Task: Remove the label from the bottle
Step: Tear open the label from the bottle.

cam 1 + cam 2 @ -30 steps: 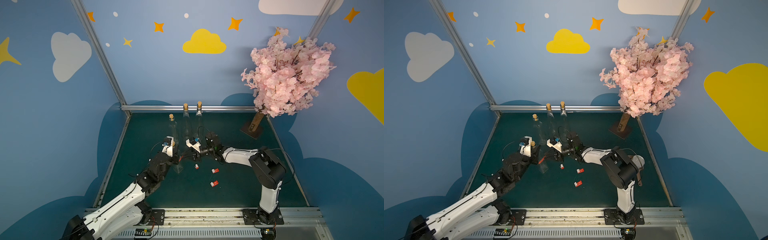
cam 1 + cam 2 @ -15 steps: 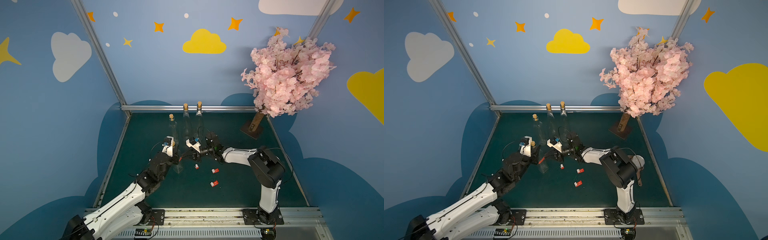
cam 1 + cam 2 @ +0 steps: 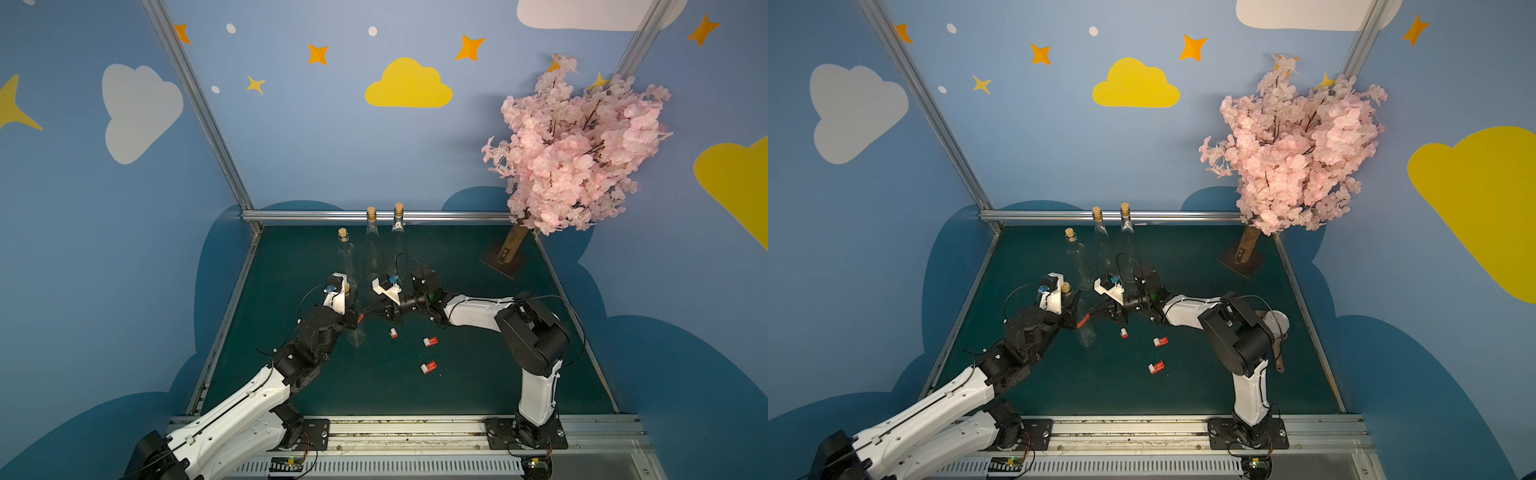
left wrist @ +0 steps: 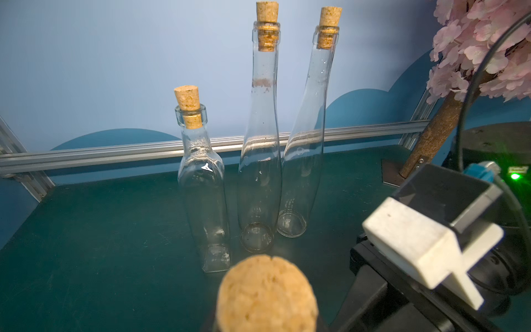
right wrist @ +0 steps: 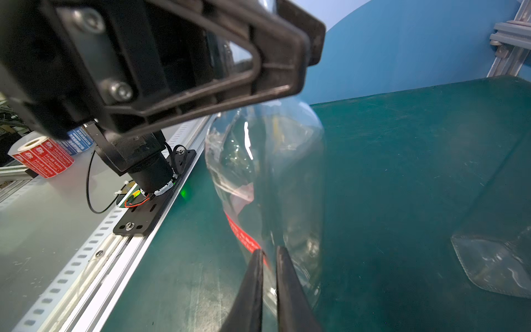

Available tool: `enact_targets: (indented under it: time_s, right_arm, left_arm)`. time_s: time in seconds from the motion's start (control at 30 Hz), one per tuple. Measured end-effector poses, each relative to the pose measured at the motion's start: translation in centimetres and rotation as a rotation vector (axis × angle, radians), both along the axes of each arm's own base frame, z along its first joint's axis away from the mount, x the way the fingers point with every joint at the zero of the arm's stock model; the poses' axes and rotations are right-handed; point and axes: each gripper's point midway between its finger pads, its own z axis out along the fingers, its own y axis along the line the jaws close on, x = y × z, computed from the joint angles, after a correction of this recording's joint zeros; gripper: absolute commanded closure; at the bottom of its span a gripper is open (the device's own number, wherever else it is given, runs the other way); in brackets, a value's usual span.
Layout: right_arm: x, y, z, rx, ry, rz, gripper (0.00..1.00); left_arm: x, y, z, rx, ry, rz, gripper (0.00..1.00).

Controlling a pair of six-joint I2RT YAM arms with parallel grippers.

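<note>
The left claw (image 3: 1074,311) is clamped on the neck of the bottle (image 5: 287,161), just under its cork (image 4: 267,293), and the bottle appears to stand upright on the desk (image 5: 402,172). The right claw (image 5: 269,258) meets the glass from the side, lower down. Its jaws are drawn almost together, with only a slit between them. The red label (image 5: 244,237) runs down the bottle's wall straight to that claw's tip. I cannot tell whether its edge is actually caught in the slit.

That doubt is the main risk. If the jaws close on bare glass, they will likely skid off and peel nothing. If they catch only a sliver, the paper may tear and leave most of the label stuck.

A sideways pull also works against a hold at the neck alone, so the bottle could twist or swing in the left claw. Three other corked bottles (image 4: 258,161) stand near, beyond both claws, within reach of such a swing.
</note>
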Motion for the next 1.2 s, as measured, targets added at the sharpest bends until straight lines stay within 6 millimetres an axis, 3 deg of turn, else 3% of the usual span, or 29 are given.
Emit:
enact_targets:
  time_s: [0.5, 1.2]
  right_arm:
    - [-0.52, -0.25, -0.45, -0.005, 0.013, 0.017, 0.82]
    - [-0.70, -0.21, -0.40, -0.002, 0.014, 0.022, 0.96]
  left_arm:
    - [0.01, 0.02, 0.00, -0.001, -0.001, 0.001, 0.97]
    - [0.00, 0.00, 0.01, -0.001, -0.002, 0.000, 0.97]
